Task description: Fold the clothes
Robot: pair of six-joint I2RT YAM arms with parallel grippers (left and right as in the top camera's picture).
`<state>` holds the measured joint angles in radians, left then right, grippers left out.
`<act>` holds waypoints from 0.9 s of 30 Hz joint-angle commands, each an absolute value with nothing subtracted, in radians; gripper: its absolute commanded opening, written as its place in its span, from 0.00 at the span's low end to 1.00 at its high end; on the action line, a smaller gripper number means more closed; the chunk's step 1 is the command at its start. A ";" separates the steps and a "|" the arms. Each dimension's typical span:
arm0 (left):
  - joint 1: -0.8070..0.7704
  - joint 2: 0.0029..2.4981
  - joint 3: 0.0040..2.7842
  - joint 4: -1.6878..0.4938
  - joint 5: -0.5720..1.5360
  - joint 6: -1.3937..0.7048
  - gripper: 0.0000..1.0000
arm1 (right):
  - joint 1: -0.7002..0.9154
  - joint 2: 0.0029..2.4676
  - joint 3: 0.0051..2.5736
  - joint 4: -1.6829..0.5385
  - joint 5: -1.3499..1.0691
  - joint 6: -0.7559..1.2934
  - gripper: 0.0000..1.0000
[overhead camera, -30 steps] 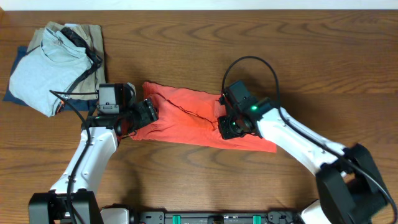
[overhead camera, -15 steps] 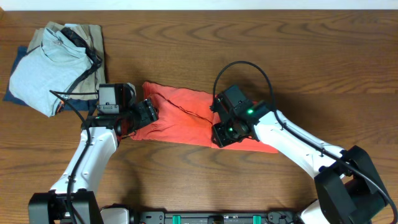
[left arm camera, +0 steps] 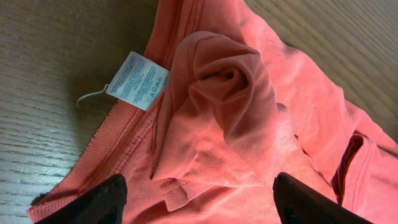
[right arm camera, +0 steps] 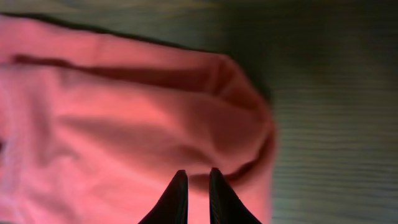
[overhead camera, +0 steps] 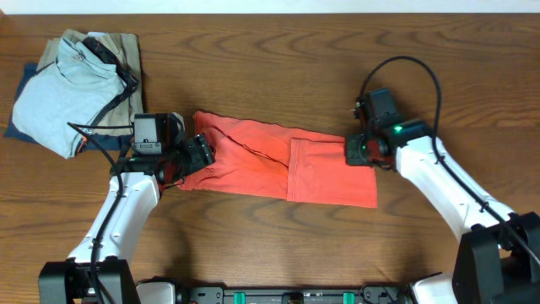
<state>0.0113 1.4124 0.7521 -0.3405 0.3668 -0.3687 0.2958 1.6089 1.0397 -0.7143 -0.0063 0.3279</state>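
Overhead, one coral shirt (overhead camera: 253, 165) stretches from left claw (overhead camera: 202, 153) to right claw (overhead camera: 355, 151).

In my left wrist view, upper left of the frame, a small white sewn-in fabric tag (left arm camera: 137, 81) sticks out from the stitched seam edge of the coral-red cotton T-shirt (left arm camera: 249, 124). It carries several lines of fine blue print and one row of bolder blue symbols near its lower edge. I can't make out any of it. Overhead and right wrist give me nothing readable.
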 commanded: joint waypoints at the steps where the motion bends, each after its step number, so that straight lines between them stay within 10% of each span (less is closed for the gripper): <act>1: 0.015 1.420 0.748 -0.344 0.361 -0.360 0.77 | 0.287 1.666 1.032 -0.715 0.014 0.315 0.11; 8: 0.015 1.420 0.748 -0.344 0.361 -0.360 0.77 | 0.277 1.810 1.029 -0.687 0.237 0.367 0.14; 18: 0.015 1.420 0.748 -0.343 0.361 -0.348 0.78 | 0.168 1.843 1.071 -0.522 0.274 0.236 0.59; 27: -0.017 1.482 0.748 -0.320 0.368 -0.285 0.88 | 0.165 1.650 1.110 -0.613 0.075 0.186 0.70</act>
<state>0.0021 1.4422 0.7521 -0.3298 0.3668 -0.3305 0.1673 1.7519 1.0813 -0.5983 0.1535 0.2142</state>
